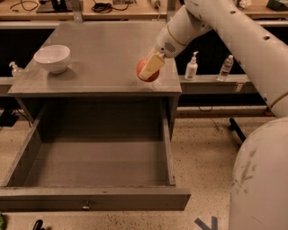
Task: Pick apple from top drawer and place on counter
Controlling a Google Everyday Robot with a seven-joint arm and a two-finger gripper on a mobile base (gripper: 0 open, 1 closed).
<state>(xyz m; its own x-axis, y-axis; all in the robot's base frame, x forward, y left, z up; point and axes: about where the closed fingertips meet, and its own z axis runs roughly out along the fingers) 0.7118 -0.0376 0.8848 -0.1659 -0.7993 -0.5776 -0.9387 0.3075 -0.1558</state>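
Observation:
The red-orange apple (151, 75) is held in my gripper (149, 69) over the right front part of the grey counter (103, 54); I cannot tell whether it touches the surface. A cream finger (151, 66) lies across the apple's front. My white arm reaches in from the upper right. The top drawer (90, 197) is pulled fully open below the counter and its inside shows nothing in it. Its front panel has a small metal knob (85, 205).
A white bowl (52, 57) stands on the counter's left side. A soap dispenser (191, 66) and a bottle (225, 67) stand on a low shelf to the right. A light wooden workbench with cables (103, 5) runs behind. A small bottle (15, 68) stands at far left.

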